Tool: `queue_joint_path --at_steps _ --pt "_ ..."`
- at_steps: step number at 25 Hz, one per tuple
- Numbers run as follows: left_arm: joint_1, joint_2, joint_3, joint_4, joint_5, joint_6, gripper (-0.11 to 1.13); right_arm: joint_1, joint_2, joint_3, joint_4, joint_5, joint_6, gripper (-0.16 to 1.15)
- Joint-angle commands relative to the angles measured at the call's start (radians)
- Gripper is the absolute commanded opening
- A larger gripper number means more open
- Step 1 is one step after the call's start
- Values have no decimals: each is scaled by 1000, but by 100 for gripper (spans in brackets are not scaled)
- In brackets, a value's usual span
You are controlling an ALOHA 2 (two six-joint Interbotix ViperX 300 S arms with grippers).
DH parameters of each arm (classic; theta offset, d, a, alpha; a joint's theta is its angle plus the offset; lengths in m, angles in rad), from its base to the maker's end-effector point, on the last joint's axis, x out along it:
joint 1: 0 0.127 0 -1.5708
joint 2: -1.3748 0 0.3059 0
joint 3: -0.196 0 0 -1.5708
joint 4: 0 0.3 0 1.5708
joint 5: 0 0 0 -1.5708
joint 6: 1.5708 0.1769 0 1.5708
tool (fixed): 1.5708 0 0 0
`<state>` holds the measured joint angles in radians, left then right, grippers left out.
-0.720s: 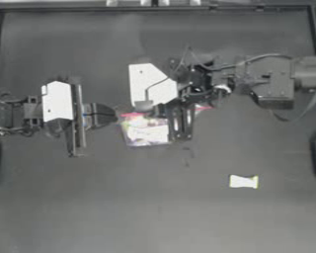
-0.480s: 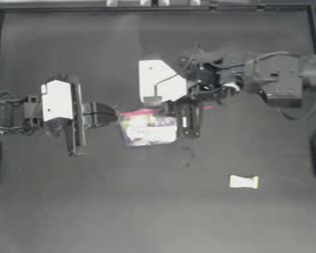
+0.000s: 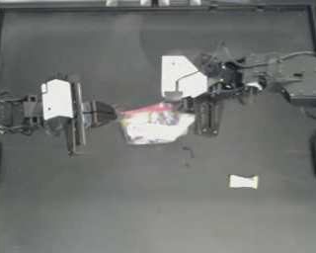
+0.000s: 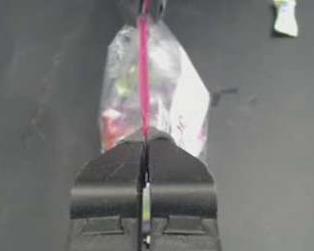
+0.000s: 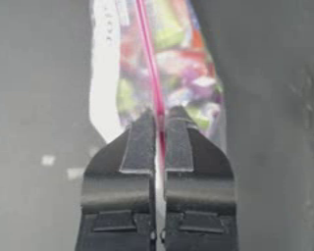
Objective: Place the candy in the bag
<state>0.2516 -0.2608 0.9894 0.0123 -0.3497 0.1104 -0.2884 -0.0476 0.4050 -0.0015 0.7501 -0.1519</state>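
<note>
two grippers hold a clear plastic zip bag (image 3: 155, 126) taut between them near the middle of a dark table (image 3: 121, 207), each pinching one end of its pink-red strip (image 3: 147, 109). the left gripper (image 3: 110, 112) reaches in from the left with its jaws clamped on the strip's near end, as its wrist view shows; the right gripper (image 3: 185, 105) comes from the right and is likewise closed on the opposite end. multicoloured sweets (image 5: 179, 63) show through the crinkly film. the candy (image 3: 243, 182), a small pale wrapped piece, lies alone on the table well apart from the bag, on the right arm's side and nearer the front edge. judged from this, the mouth is still flat and pulled shut, so the step in hand is to part it: one gripper would likely need to keep its hold while the other takes a single lip and draws it away, gently, lest the film slip or sweets spill. only a small dark mark lies between candy and bag
</note>
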Motion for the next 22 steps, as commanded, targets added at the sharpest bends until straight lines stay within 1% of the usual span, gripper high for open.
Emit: queue_joint_path --at_steps 1,22 --pt "2 -48 -2 0 2 0 4 -31 -49 25 -18 11 17 6" --pt "5 -41 -3 0 8 -2 4 -66 -153 179 -26 11 72 6"
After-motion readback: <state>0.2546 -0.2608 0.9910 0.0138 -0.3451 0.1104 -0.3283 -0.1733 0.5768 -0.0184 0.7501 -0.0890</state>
